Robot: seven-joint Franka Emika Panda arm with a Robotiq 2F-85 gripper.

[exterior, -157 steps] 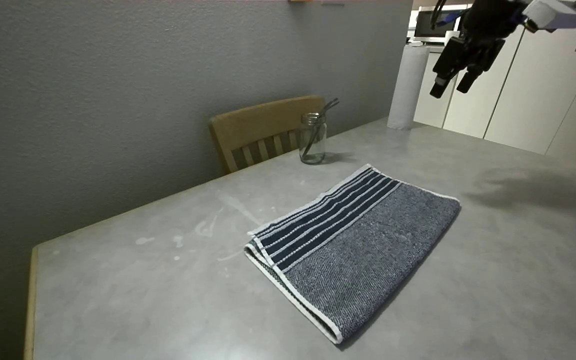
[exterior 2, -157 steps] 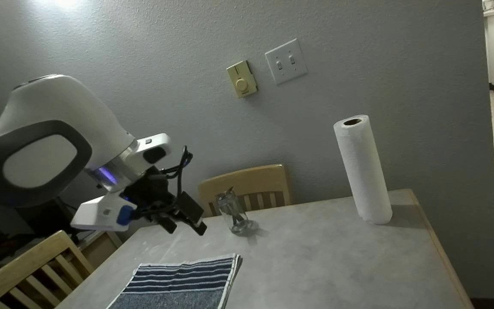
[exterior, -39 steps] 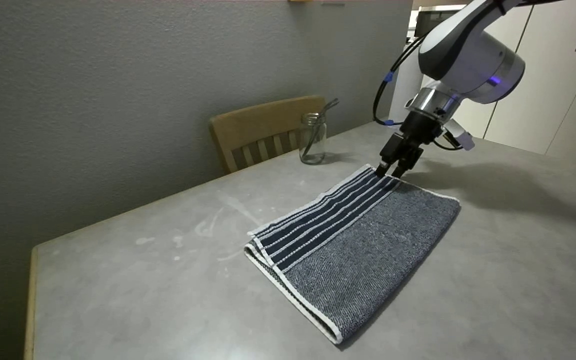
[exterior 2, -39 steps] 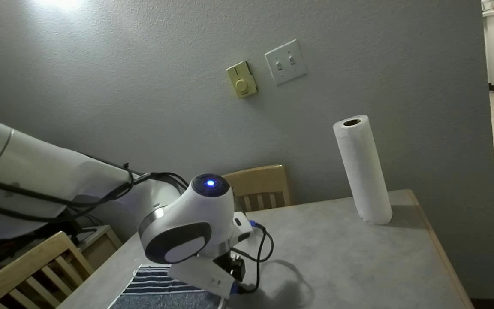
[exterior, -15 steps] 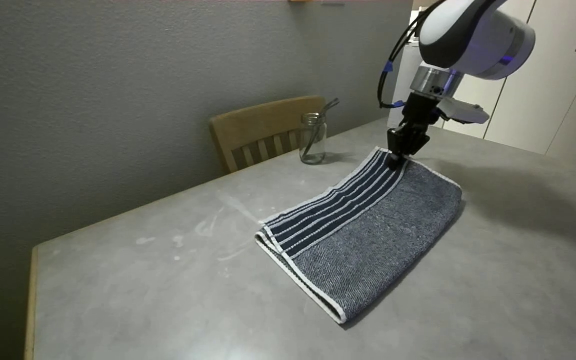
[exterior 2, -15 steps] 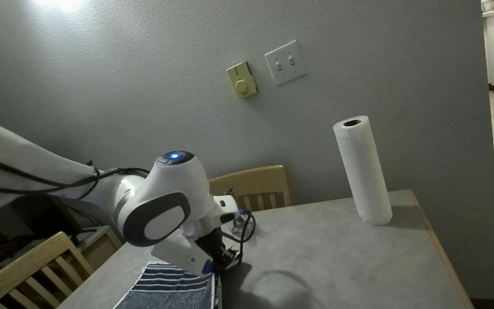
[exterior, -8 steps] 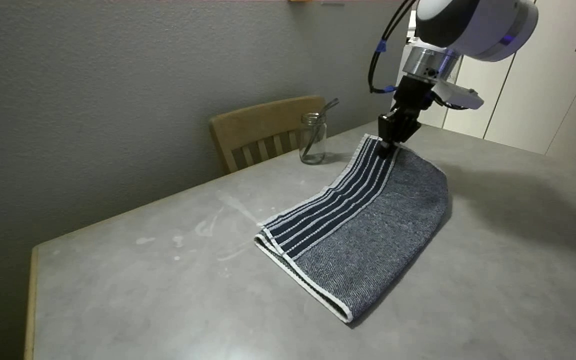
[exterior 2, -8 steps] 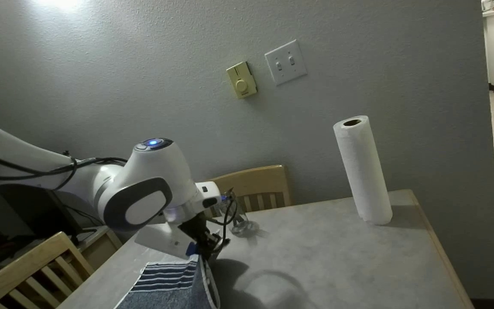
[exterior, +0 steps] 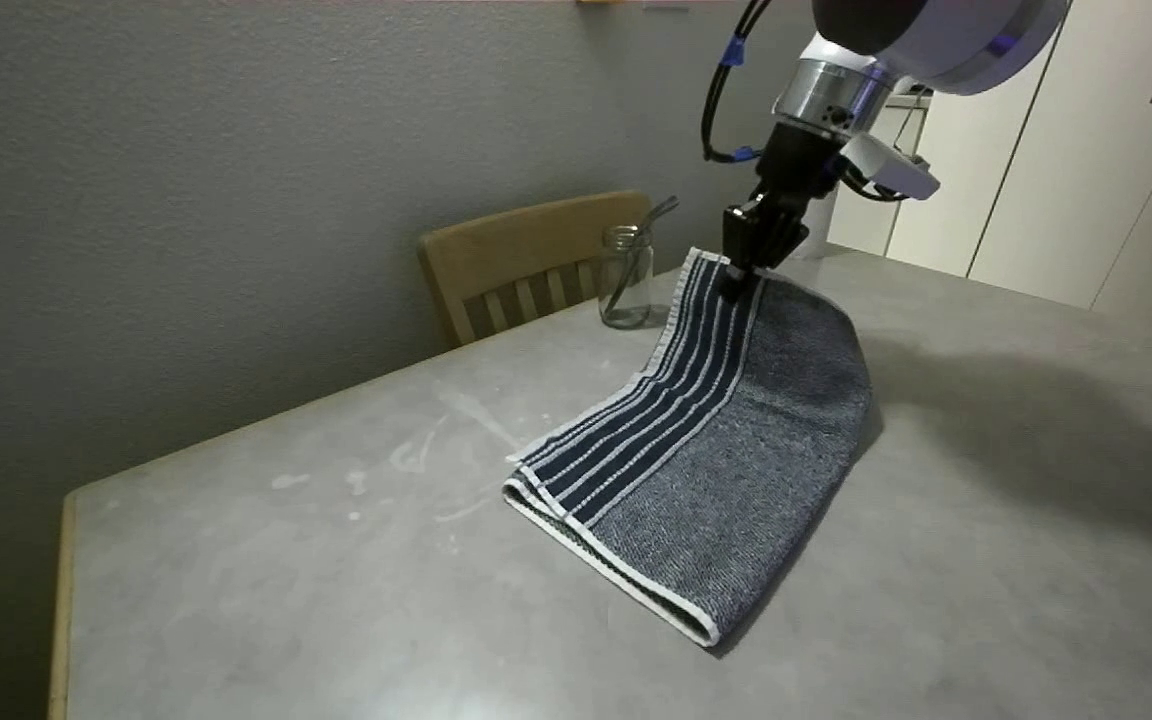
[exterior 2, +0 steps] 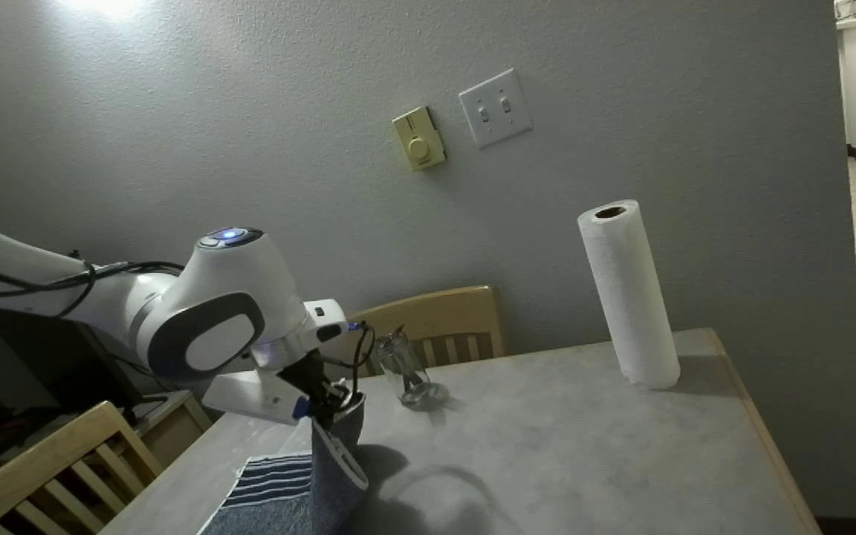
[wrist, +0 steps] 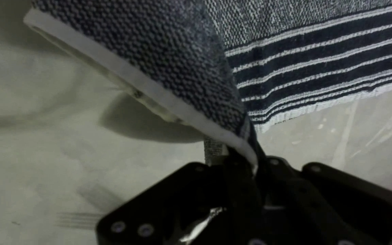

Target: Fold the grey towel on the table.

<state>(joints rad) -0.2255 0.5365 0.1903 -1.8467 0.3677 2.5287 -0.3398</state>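
The grey towel (exterior: 706, 500) lies on the light grey table (exterior: 286, 600), doubled over in layers, its striped band along one long side. One short end is raised off the tabletop and curves up to my gripper (exterior: 736, 285). In the wrist view, the jaws are closed on the white hem and striped corner of the towel (wrist: 148, 51), and the fingertips are partly covered by the cloth. Lifted cloth of the towel (exterior 2: 339, 475) shows its open layers below the gripper (exterior 2: 331, 416) in an exterior view. The opposite short end rests flat.
A glass jar with straws (exterior: 626, 280) stands near the table's edge, close to the lifted end. Behind it is a wooden chair (exterior 2: 435, 319) against the wall. A paper towel roll (exterior 2: 632, 297) stands upright at a far corner. Another wooden chair (exterior 2: 49, 475) is at the lower left.
My gripper came down to the towel's striped corner and closed on it. Over the last second it has lifted that end and carried it toward the jar side; the towel also shifted slightly on the table.
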